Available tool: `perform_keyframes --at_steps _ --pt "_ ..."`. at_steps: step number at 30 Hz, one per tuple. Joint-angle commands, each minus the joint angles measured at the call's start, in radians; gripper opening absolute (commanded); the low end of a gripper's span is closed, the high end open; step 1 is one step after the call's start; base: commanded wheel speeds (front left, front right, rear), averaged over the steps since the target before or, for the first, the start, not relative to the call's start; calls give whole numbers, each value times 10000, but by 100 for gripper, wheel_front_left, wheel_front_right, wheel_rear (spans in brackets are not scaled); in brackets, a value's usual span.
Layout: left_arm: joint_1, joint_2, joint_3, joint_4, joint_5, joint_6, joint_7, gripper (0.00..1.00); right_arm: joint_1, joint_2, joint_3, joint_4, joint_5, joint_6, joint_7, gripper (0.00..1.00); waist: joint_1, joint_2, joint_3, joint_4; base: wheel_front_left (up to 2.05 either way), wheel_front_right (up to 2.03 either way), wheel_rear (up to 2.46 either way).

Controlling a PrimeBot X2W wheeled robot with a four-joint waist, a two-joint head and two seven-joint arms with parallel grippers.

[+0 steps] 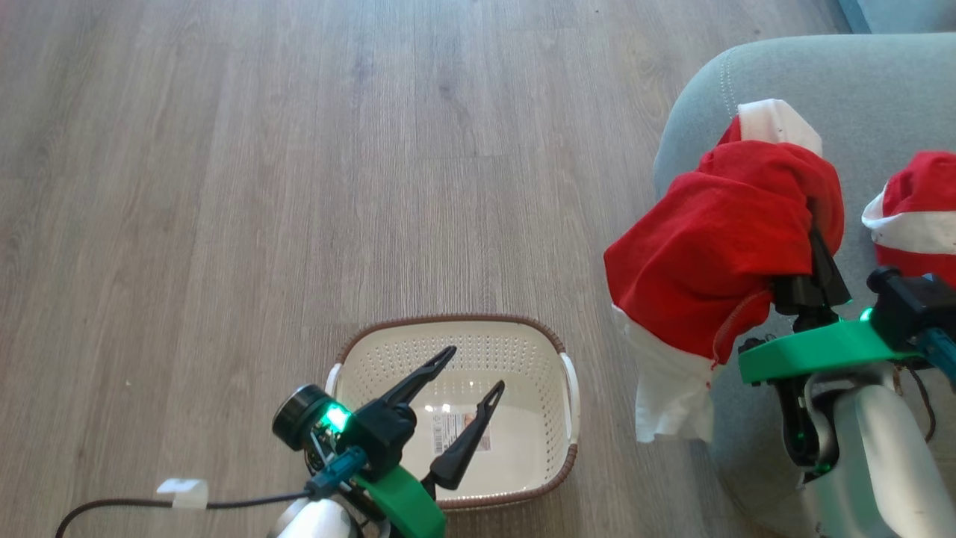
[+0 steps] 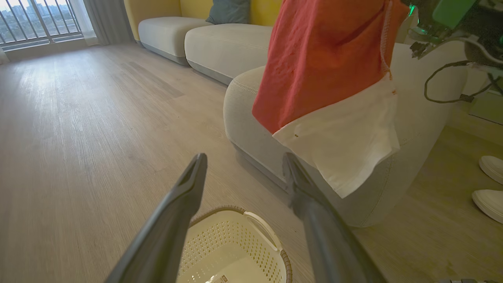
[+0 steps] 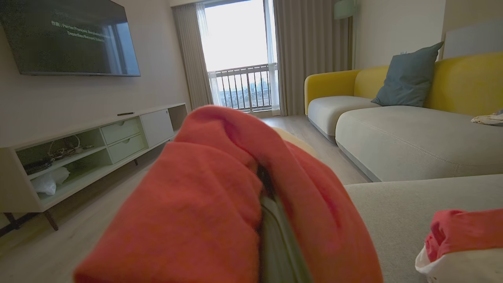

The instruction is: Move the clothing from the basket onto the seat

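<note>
One red garment (image 1: 717,239) with white bands hangs from my right gripper (image 1: 814,213), which is shut on it above the seat's (image 1: 821,82) left edge; the cloth drapes over the fingers and its white panel (image 2: 346,137) dangles beside the cushion. In the right wrist view the red fabric (image 3: 204,204) wraps the fingers. A second red and white garment (image 1: 915,217) lies on the seat to the right. The cream basket (image 1: 545,426) with brown rim sits on the floor, a sticker inside. My left gripper (image 1: 476,368) hovers open over it, nothing between its fingers (image 2: 184,192).
Wood floor (image 1: 261,187) spreads left and ahead of the basket. A cable with a white tag (image 1: 181,489) trails at the lower left. White shoes (image 2: 489,184) stand by the sofa. A TV cabinet (image 3: 90,149) lines the left wall.
</note>
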Motion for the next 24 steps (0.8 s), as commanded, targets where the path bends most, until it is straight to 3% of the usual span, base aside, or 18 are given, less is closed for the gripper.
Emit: perform_keyframes --at_steps 1,12,24 --pt "-249 89 280 -246 43 -12 -49 100 -156 66 177 -310 46 -2 -94 0 0 0 2 -2 0 0 0" --pt "-182 57 378 -220 25 -12 -49 100 -208 66 229 -282 87 -2 -94 0 0 0 -53 -266 0 0 0" --pt "-169 100 302 -332 84 -12 -49 100 -205 66 75 -538 -42 -2 -94 0 0 0 112 -1392 0 0 0"
